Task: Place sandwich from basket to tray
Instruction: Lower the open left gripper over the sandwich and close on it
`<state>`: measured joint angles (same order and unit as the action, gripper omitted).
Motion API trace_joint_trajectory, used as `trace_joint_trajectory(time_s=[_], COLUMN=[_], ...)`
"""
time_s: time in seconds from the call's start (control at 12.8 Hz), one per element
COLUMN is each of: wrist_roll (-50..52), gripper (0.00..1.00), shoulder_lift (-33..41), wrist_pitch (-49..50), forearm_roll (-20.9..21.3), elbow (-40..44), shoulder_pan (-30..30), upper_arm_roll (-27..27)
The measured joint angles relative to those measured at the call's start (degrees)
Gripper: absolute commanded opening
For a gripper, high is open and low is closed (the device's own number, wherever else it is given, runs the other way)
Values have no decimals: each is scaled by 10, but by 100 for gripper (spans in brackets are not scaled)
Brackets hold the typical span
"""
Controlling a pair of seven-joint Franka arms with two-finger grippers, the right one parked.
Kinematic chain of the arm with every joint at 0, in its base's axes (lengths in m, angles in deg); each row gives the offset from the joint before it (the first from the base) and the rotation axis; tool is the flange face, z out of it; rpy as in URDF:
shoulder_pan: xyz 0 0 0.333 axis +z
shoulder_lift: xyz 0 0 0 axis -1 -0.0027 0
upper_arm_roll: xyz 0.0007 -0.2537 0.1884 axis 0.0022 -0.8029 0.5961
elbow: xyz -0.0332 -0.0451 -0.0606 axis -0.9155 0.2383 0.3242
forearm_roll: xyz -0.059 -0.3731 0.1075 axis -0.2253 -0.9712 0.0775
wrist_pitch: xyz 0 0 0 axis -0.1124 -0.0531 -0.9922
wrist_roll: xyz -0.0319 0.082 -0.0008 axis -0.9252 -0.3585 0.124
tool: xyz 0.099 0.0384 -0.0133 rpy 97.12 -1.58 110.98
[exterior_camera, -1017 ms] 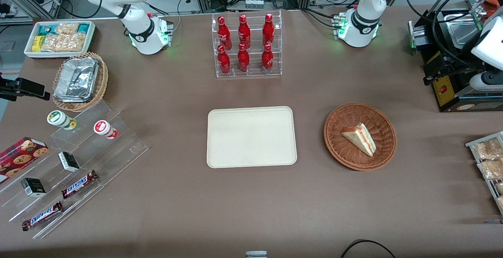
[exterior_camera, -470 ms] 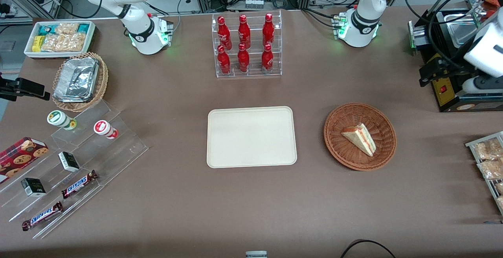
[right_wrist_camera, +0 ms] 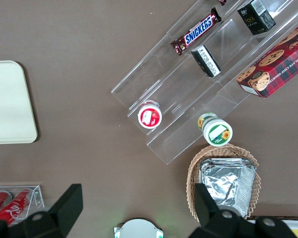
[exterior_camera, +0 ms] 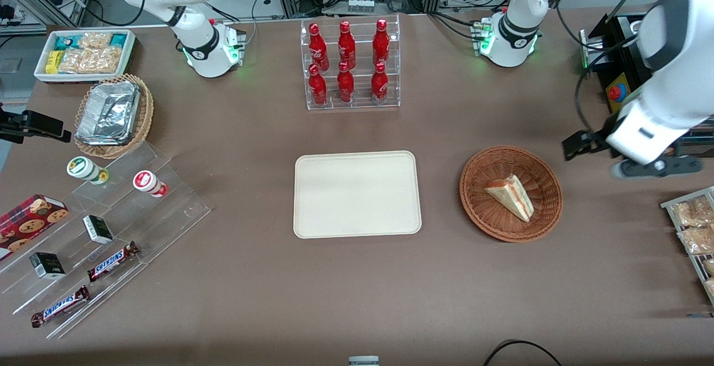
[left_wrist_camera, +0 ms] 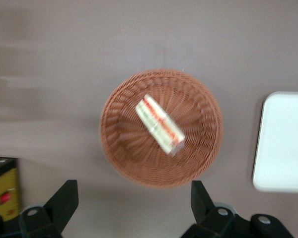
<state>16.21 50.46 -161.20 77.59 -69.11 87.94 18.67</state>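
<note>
The sandwich (exterior_camera: 510,197), a white wedge with red and green layers, lies in the round reddish-brown basket (exterior_camera: 511,152). The cream tray (exterior_camera: 357,194) sits bare beside the basket, toward the parked arm's end. My gripper (exterior_camera: 652,168) hangs above the table just outside the basket's rim, toward the working arm's end. In the left wrist view the gripper (left_wrist_camera: 134,198) is open, its black fingers (left_wrist_camera: 64,198) spread wide over bare table beside the basket (left_wrist_camera: 109,144). The sandwich (left_wrist_camera: 159,124) and a piece of the tray (left_wrist_camera: 283,141) show there too.
A clear rack of red bottles (exterior_camera: 348,64) stands farther from the front camera than the tray. A black machine (exterior_camera: 627,98) and a rack of snack packets (exterior_camera: 691,226) sit at the working arm's end. A stepped acrylic shelf (exterior_camera: 111,226) and a foil-filled tan basket (exterior_camera: 111,115) lie toward the parked arm's end.
The left arm has swung in from over the black machine, toward the basket and nearer the front camera. Sandwich, basket and tray have not moved.
</note>
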Motion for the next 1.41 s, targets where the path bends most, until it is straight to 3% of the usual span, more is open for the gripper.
trace_joint_trajectory(time_s=[0.55,0.86,1.41], wrist_roll=[222,277,284], gripper=[100,100,100], shoulder_lift=[-5,-51,-108], wrist_pitch=[-265,-309,-347], forearm_roll=[1,1,1], elbow=[-211,-228,-228], shoulder_pan=[-6,-6,-11], upper_arm_roll=[-19,-22,-28])
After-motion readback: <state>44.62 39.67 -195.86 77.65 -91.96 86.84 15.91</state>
